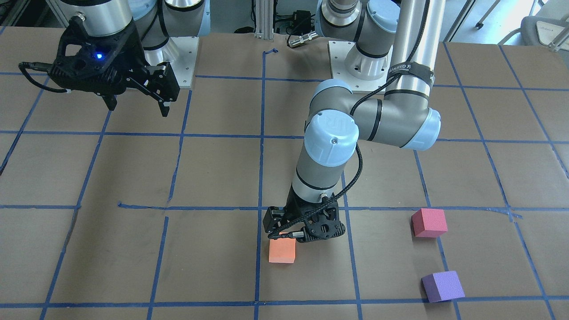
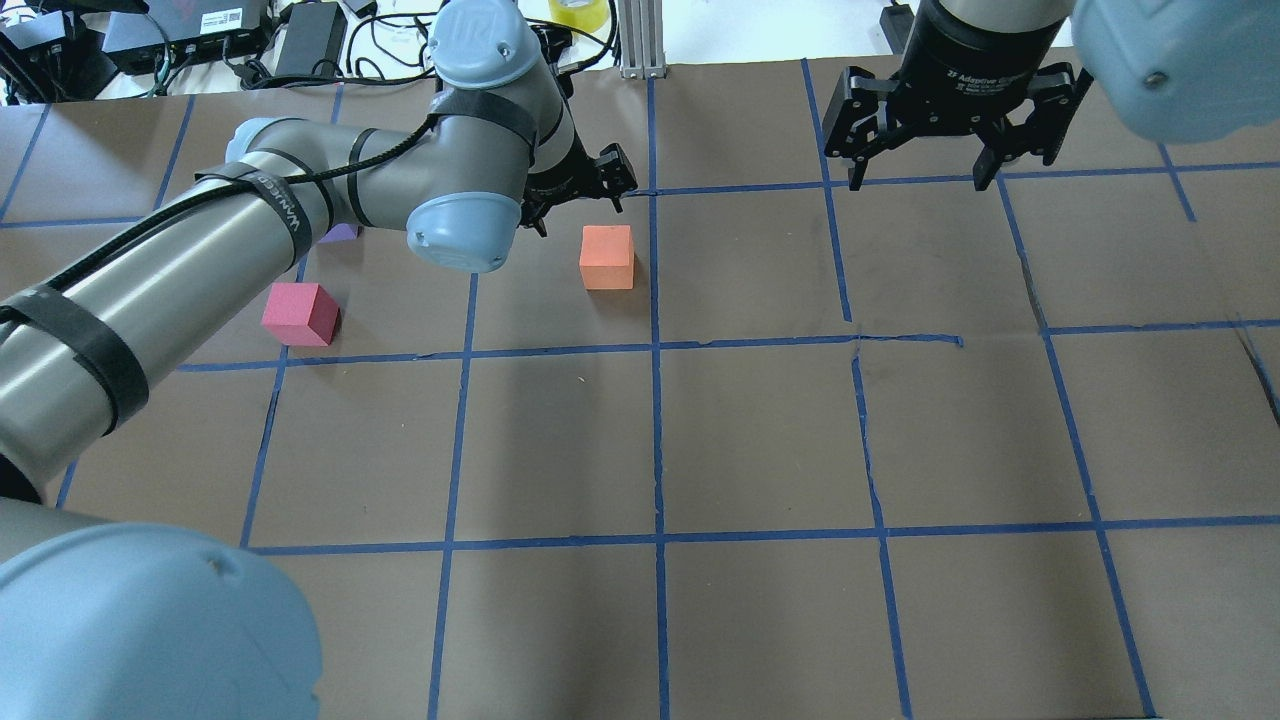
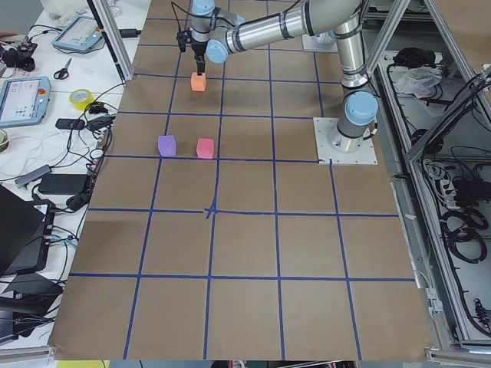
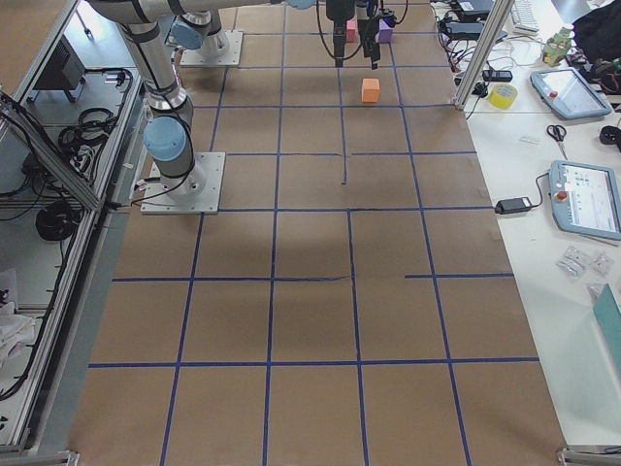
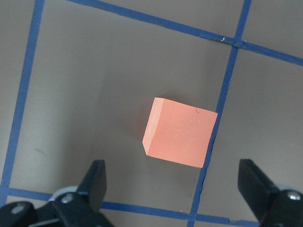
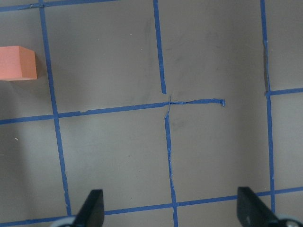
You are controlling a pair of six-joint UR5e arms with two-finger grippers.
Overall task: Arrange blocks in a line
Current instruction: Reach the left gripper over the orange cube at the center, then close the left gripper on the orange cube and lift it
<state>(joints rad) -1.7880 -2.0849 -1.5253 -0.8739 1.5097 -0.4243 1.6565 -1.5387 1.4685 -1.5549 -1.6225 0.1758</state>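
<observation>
The orange block [image 1: 282, 251] lies on the brown table near a blue tape line; it also shows in the overhead view [image 2: 607, 257] and the left wrist view [image 5: 181, 138]. My left gripper [image 1: 302, 231] hovers just above and beside it, open and empty, its fingers [image 5: 94, 184] wide apart in the wrist view. The red-pink block [image 1: 429, 222] and the purple block [image 1: 442, 286] lie apart from it on my left side. In the overhead view my left arm partly hides the purple block [image 2: 340, 232]. My right gripper [image 1: 138, 104] is open and empty, held high over the table.
Blue tape lines [image 2: 657, 345] mark a grid on the brown paper table [image 2: 760, 440]. The arm bases [image 1: 355, 66] stand at the robot's edge. Cables, tape rolls and tablets [image 3: 23, 100] lie off the table on the operators' side.
</observation>
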